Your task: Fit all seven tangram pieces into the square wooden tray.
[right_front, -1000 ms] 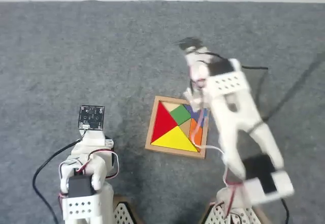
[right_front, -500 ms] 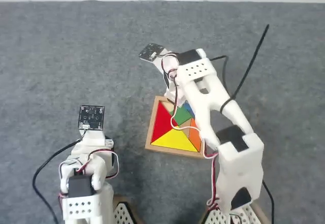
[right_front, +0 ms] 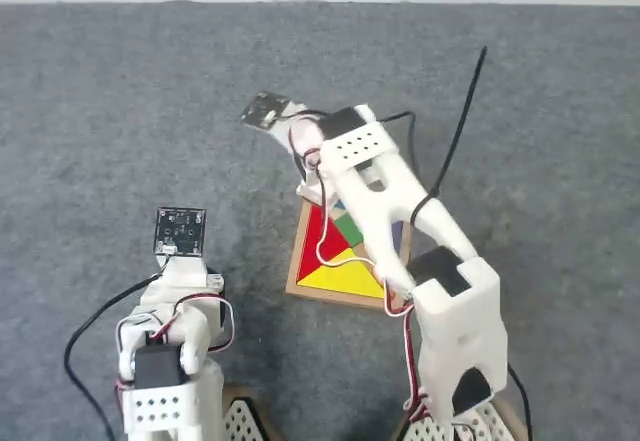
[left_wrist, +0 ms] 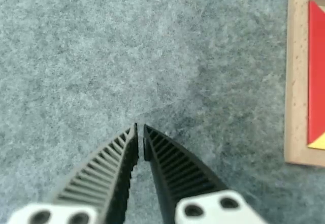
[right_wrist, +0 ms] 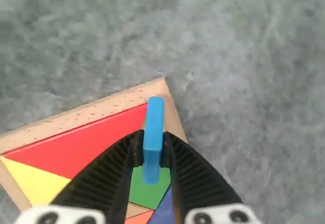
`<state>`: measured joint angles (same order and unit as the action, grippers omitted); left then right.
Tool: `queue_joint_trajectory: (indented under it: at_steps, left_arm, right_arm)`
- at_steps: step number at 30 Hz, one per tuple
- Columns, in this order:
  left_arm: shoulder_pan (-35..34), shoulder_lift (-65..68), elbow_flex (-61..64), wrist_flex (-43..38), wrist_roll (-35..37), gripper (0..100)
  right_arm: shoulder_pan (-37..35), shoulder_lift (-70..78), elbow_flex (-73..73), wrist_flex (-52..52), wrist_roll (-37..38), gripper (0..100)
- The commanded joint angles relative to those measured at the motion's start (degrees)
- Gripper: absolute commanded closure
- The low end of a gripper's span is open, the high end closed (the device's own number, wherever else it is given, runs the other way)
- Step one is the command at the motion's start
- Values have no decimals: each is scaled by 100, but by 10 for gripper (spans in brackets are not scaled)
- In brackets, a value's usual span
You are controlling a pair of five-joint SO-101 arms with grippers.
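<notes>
On the table (right_front: 110,91): a grey carpet-like cover is spread.
Tray (right_front: 294,266): laid flat mid-table; red piece (right_front: 318,246), yellow piece (right_front: 340,276) and green piece (right_wrist: 147,191) are seated inside.
Right hand (right_wrist: 152,137): clamped on the blue piece (right_wrist: 154,117), over the tray's corner.
Left hand (left_wrist: 140,128): closed together, well apart from the tray.
Blue piece: held on edge above the tray.

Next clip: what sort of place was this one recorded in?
Most likely a small robotics workbench, not a home or a factory. A grey felt-like mat covers the table. The left arm and right arm, white with exposed wires, stand side by side. The right gripper holds a blue piece at a wooden puzzle tray.
</notes>
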<state>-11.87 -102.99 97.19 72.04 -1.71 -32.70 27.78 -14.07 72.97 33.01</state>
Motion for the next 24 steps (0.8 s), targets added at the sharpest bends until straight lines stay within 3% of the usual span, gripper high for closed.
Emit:
queue_joint_trajectory:
  at_steps: [1, 8, 24]
  left_arm:
    - [-26, -105, -75, 18, 97, 982]
    - [-26, -105, -75, 18, 97, 982]
    - [-26, -105, -75, 18, 97, 982]
  right_arm:
    - [-101, -84, -316, -84, 475, 985]
    - [-13, -22, -308, -268, 949, 986]
    - [374, 374, -325, -374, 958, 982]
